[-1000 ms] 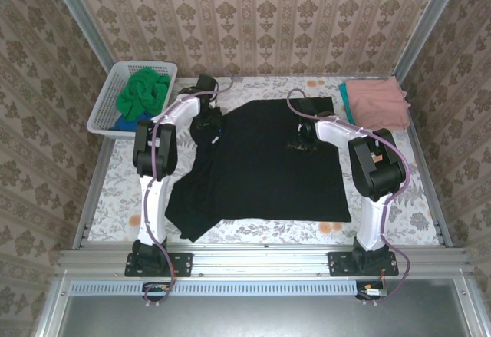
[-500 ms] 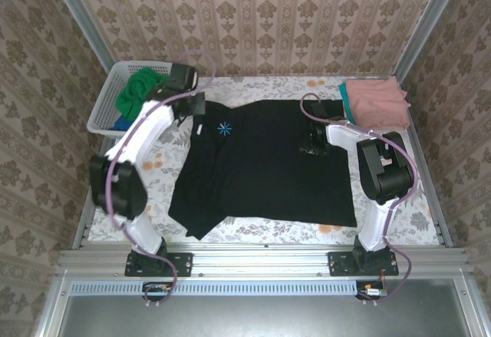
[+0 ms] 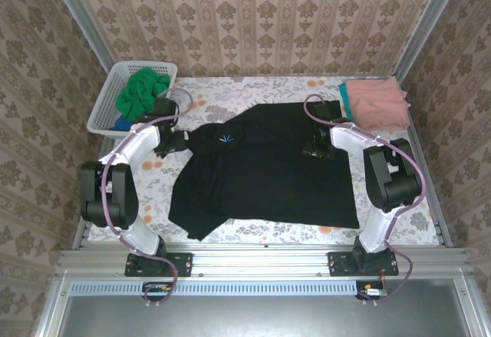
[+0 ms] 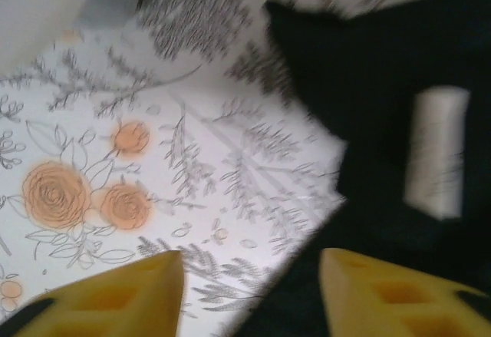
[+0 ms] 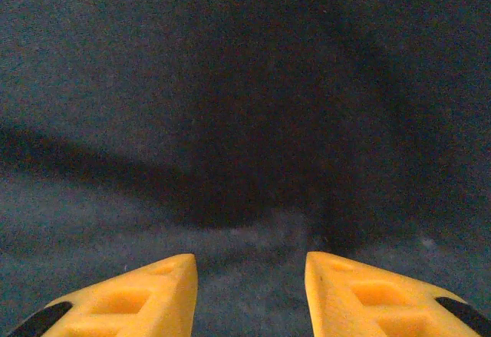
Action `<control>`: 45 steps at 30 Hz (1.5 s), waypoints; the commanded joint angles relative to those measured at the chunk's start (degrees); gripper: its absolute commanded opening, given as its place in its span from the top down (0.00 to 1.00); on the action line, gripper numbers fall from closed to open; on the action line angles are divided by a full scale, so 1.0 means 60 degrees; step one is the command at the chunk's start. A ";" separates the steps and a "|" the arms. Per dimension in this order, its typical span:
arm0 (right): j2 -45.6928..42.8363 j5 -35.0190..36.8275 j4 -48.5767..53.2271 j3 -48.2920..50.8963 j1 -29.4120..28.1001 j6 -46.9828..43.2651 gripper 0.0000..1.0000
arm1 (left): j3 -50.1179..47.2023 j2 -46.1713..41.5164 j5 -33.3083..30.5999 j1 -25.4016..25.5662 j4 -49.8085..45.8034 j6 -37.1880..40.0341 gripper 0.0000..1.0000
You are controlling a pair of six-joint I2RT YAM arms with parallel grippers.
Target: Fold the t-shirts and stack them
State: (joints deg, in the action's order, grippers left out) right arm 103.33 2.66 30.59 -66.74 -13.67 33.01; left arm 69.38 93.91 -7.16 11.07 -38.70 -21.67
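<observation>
The black t-shirt (image 3: 265, 172) lies spread over the middle of the table (image 3: 253, 91). The left gripper (image 3: 175, 142) sits at the shirt's far left edge, its fingers (image 4: 138, 291) apart with nothing between them. The right gripper (image 3: 314, 147) is over the shirt's far right part, its jaws parted above the dark cloth and grasping nothing. A green t-shirt (image 3: 142, 91) fills the basket (image 3: 103, 107) at the far left corner. A pink t-shirt (image 3: 377, 100) lies at the far right corner.

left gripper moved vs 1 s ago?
Yes. The left gripper has gone left, from over the black shirt to its left edge, closer to the basket.
</observation>
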 commanded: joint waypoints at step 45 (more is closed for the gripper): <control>-0.0984 -0.0297 -0.0256 0.0422 -0.0685 0.0123 0.52 | 0.7664 0.6555 0.0408 0.1561 -0.2499 0.2479 0.51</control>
State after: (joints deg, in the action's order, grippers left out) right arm 98.19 1.56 29.74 -64.84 -17.67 33.39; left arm 112.16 133.38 -3.79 21.10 -50.78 -8.71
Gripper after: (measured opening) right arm 0.480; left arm 0.489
